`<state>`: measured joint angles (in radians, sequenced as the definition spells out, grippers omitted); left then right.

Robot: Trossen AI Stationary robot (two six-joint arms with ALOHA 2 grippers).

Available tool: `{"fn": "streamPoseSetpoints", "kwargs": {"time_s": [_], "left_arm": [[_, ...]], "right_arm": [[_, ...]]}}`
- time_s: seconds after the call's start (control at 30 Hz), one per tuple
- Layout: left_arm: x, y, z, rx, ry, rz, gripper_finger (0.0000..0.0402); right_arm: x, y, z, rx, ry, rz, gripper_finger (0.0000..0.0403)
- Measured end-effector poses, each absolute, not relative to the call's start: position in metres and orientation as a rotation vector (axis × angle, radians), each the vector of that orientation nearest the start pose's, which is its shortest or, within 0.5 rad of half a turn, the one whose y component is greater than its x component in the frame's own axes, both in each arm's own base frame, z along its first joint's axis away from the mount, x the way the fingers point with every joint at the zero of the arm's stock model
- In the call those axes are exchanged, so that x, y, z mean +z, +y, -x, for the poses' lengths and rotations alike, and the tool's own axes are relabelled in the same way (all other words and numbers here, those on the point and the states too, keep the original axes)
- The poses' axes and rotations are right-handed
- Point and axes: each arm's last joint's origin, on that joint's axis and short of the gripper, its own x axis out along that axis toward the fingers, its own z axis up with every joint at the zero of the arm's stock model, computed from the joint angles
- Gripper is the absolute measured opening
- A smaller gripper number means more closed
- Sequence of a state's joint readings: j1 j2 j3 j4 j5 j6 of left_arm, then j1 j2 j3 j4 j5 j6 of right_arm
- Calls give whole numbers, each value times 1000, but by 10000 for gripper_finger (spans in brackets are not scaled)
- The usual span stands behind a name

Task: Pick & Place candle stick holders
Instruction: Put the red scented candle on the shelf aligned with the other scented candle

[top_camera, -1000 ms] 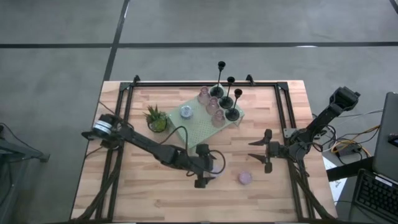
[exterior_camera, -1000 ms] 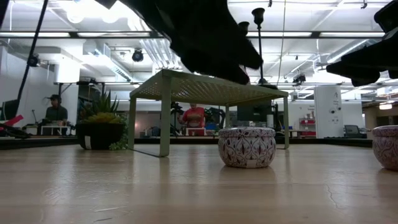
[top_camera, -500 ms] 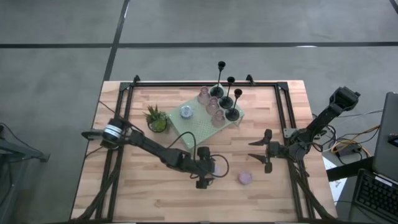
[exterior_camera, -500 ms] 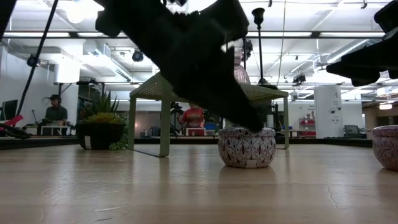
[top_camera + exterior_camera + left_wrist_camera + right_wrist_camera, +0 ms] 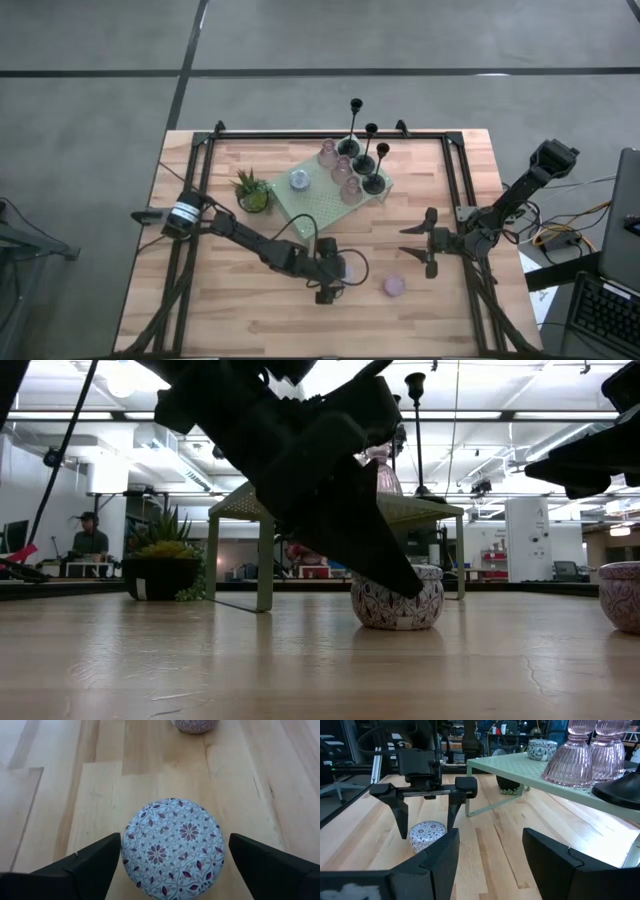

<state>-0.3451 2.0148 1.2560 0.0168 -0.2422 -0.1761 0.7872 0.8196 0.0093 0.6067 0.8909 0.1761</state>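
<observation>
Round floral-patterned puck (image 5: 171,847) sits ungripped between the wide-open left end effector (image 5: 172,865) fingers

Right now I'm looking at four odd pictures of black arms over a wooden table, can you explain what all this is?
It's a two-armed robot at a wooden table, each arm ending in a two-finger gripper. One picture looks straight down, one looks level across the tabletop, and two come from cameras on the wrists.

The left gripper is low over a patterned blue puck, open, one finger on each side; nothing is held yet. The right gripper waits open near the table's right side and holds nothing. A pinkish puck lies between the two grippers.

On a pale green stand are three black sticks, pink glass cups and another puck. A small plant sits beside it.
</observation>
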Motion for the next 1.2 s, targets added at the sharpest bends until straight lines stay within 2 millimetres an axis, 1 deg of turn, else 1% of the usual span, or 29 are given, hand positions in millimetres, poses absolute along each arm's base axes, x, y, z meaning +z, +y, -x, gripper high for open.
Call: {"fn": "streamPoseSetpoints", "kwargs": {"time_s": [0.23,0.4,0.8,1.03,1.2], "left_arm": [[152,-134,-402,-68,724,-8,328],[153,-134,-402,-68,714,-4,305],[156,-135,-404,-68,706,-1,304],[169,-135,-404,-73,681,3,305],[193,-134,-398,-99,641,22,305]], "right_arm": [[143,81,-112,-115,126,-24,210],[143,81,-112,-115,127,-24,210],[143,81,-112,-115,127,-24,210],[143,81,-112,-115,127,-24,210],[143,81,-112,-115,128,-23,210]]}}
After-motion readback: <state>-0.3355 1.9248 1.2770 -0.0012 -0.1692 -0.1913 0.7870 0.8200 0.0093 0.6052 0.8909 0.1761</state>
